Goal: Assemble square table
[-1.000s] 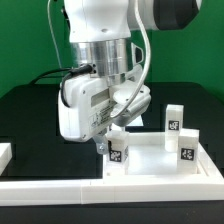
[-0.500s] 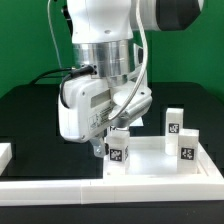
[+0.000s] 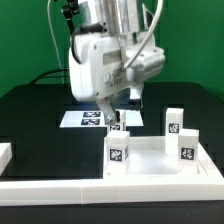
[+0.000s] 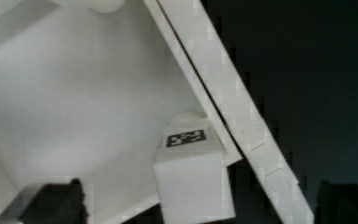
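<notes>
On the exterior view's left, a short white piece (image 3: 4, 153) lies on the black table (image 3: 35, 125) at the frame edge, well apart from the jaws. The marker board (image 3: 88, 119) lies flat on the table behind and slightly to the left of the jaws.

The gripper (image 3: 113, 119) hangs from the arm at centre, pointing down. Its jaws stand apart and hold nothing. Directly below them stands a leg (image 3: 117, 150), upright at the far-left rim of the square table top (image 3: 150, 158), its tag facing the camera. There is a small gap between the fingertips and the top of this leg.

To the right of the jaws, two more legs stand upright: one (image 3: 175, 121) at the far corner, one (image 3: 187, 148) at the near-right corner. In front of the jaws, the long white border wall (image 3: 110, 185) runs along the table edge.

In the wrist view, two dark fingertips show, with the leg (image 4: 194, 165) standing against the rim (image 4: 220, 90) of the top.
</notes>
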Available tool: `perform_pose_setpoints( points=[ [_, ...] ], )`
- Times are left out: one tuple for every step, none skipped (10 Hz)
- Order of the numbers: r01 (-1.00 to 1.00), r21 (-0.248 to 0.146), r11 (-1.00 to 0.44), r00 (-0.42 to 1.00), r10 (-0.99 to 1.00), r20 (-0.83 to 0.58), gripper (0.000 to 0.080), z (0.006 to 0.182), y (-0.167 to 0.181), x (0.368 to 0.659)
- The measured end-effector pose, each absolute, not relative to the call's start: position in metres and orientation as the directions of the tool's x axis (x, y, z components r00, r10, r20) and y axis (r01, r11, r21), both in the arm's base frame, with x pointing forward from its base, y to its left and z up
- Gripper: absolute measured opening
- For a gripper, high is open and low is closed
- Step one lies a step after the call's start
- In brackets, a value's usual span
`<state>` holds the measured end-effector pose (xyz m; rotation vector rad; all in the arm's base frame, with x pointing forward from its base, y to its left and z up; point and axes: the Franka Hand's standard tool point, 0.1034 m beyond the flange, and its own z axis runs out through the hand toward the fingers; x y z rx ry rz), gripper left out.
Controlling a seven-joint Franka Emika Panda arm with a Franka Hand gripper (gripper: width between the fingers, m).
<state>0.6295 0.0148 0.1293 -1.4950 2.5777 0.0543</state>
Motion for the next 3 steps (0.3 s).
perform_pose_setpoints(
  points=[
    [-0.865, -0.047, 0.499, -0.488, -0.86, -0.152, 0.0649, 0.1255, 0.0144, 0.6283],
    [-0.865, -0.045, 0.499, -0.488, -0.86, -0.149, 0.0649, 0.1238, 0.0142, 0.6278],
    [-0.865, -0.045, 0.499, -0.488, -0.86, -0.15, 0.0649, 0.1238, 0.0142, 0.6278]
  ],
)
